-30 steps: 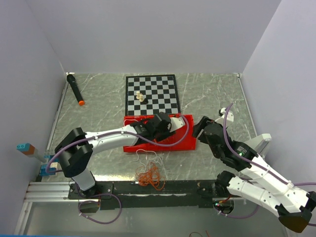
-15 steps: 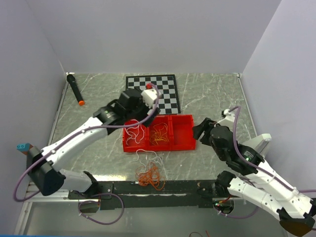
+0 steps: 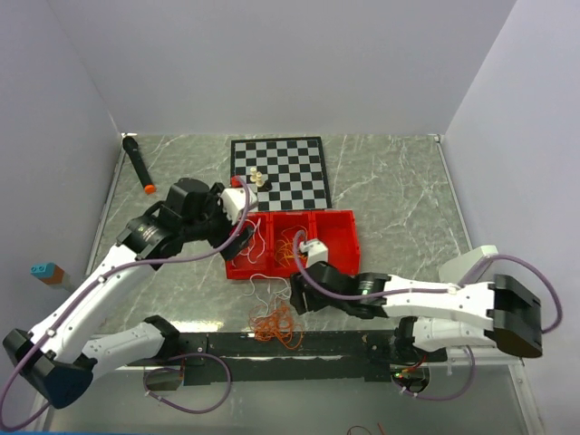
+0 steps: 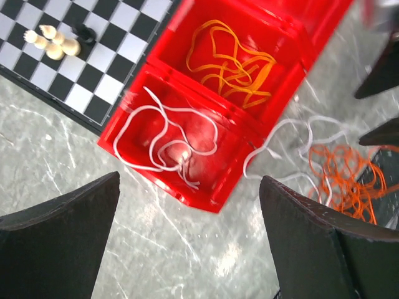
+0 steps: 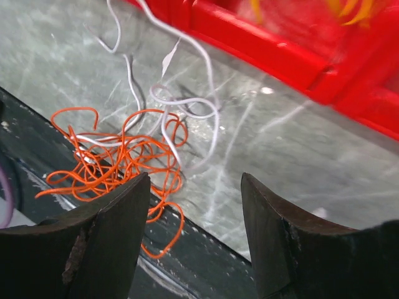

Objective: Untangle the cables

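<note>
Left gripper (image 4: 188, 187) gapes empty; your right gripper (image 5: 195, 180) parted, seemingly empty. White cable (image 5: 187, 103) runs twelve-to-six into orange cable (image 5: 118, 162), clearest from right wrist.

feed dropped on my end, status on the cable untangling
Left gripper jaws open, empty, above red tray. Right gripper jaws open over orange tangle. White cable laced through it. Nothing blocking.

Plain pale walls close this space on three sides: back wall (image 3: 272, 63), left wall (image 3: 45, 136), right wall (image 3: 535, 136). Between them lies a grey marbled tabletop (image 3: 390, 181), with a black rail (image 3: 344, 346) along its near edge. The light is soft and even, shadows faint.
</note>
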`<state>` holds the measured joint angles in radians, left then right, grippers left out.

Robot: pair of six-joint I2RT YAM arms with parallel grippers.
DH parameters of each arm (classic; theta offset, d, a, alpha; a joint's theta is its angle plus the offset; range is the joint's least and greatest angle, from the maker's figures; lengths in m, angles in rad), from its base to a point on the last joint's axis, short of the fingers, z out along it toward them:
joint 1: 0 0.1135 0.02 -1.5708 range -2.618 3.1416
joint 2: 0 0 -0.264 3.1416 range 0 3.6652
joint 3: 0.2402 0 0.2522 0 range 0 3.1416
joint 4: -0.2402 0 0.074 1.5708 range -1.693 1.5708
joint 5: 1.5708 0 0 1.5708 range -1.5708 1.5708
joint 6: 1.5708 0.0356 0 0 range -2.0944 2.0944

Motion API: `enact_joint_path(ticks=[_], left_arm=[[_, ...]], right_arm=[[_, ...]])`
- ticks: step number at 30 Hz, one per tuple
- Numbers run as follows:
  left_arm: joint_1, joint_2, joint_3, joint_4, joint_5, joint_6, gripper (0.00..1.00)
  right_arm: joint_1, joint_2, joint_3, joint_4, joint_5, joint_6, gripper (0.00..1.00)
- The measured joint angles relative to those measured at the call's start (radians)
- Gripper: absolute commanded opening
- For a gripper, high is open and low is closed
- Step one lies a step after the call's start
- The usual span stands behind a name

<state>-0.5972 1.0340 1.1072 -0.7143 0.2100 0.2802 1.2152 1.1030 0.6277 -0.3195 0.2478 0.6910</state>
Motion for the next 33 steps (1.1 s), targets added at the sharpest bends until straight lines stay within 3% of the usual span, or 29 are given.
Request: enact_joint_path(ticks=[5, 8, 10, 14, 17, 27, 33], left_arm=[[0.0, -0.015, -0.01, -0.039, 0.032, 0.037, 0.99], [0.0, -0.01, -0.014, -0.055, 0.05, 0.052, 0.92], [0.0, -0.017, -0.031, -0.048, 0.053, 0.054, 0.84], [0.0, -0.068, -0.12, 0.004, 0.035, 0.043, 0.79], [0.0, -0.111, -0.168, 0.026, 0.032, 0.042, 0.77], [0.0, -0.155, -0.183, 0.134, -0.007, 0.01, 0.59], [0.0, -0.18, -0.184, 0.187, -0.045, -0.017, 0.58]], right_arm=[[0.024, 0.129, 0.008, 0.077, -0.011, -0.005, 0.63], [0.024, 0.184, 0.02, 0.108, -0.01, -0.014, 0.57], [0.024, 0.212, 0.031, 0.12, -0.01, -0.023, 0.46], [0.024, 0.238, 0.046, 0.14, -0.007, -0.039, 0.17], [0.024, 0.235, 0.06, 0.138, 0.001, -0.051, 0.01], [0.024, 0.007, 0.174, 0.038, 0.025, -0.135, 0.0], [0.024, -0.077, 0.341, -0.014, 0.048, -0.216, 0.0]])
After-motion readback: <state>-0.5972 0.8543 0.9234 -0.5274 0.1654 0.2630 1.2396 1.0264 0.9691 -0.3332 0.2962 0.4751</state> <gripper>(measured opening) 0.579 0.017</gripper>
